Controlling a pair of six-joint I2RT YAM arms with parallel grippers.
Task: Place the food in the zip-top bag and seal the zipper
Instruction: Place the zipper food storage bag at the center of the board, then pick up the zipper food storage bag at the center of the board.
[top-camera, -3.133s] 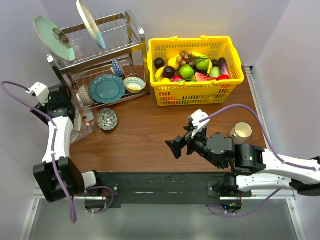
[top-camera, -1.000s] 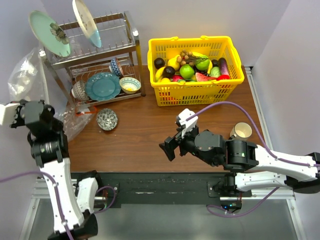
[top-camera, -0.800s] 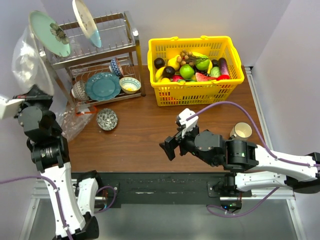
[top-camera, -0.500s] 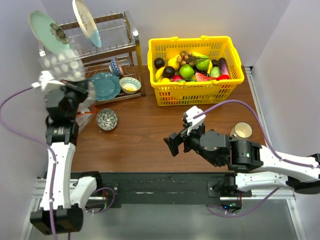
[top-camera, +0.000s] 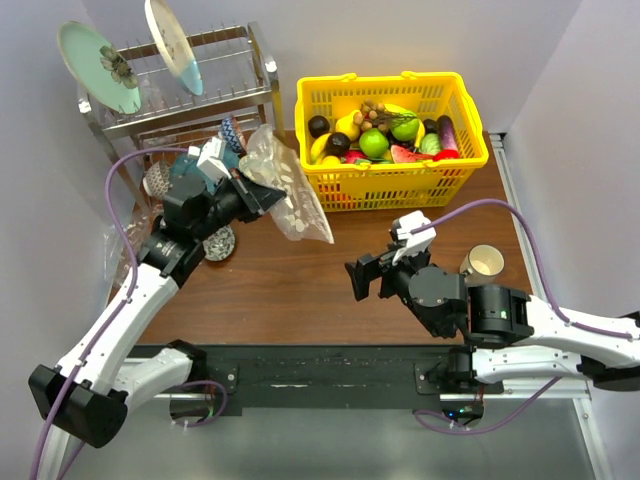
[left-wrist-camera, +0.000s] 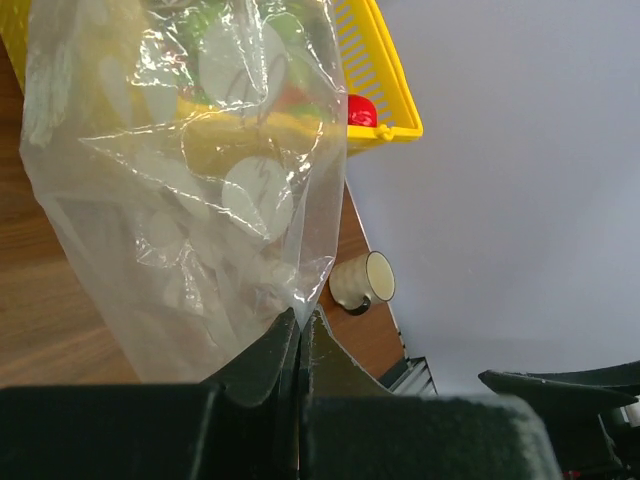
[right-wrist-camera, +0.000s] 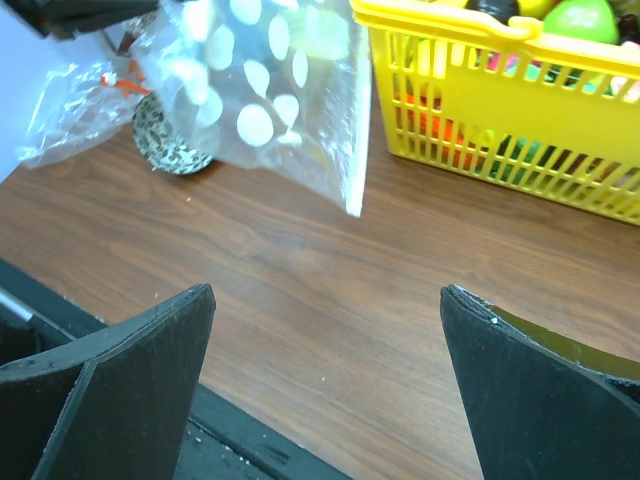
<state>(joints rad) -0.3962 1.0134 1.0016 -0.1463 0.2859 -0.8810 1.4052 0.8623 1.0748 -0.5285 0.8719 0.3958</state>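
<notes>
You're pinching white-dotted clear plastic wrap (top-camera: 287, 196) in left end effector (left-wrist-camera: 298, 332); right end effector (right-wrist-camera: 325, 296) gaping empty. Clear zip-top pouch (right-wrist-camera: 72, 112) lying far left on table (top-camera: 300, 290), nearer your left arm; toy fruit (top-camera: 374, 143) sitting in yellow basket (top-camera: 395, 182).

Both arms (top-camera: 128, 312) are white with black joints (top-camera: 500, 315); a purple cable (top-camera: 480, 205) loops off each; fingers (right-wrist-camera: 110, 380) are matte black wedges.

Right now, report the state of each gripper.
Left gripper: shut on the white-dotted clear plastic.
Right gripper: open, holding nothing.
</notes>
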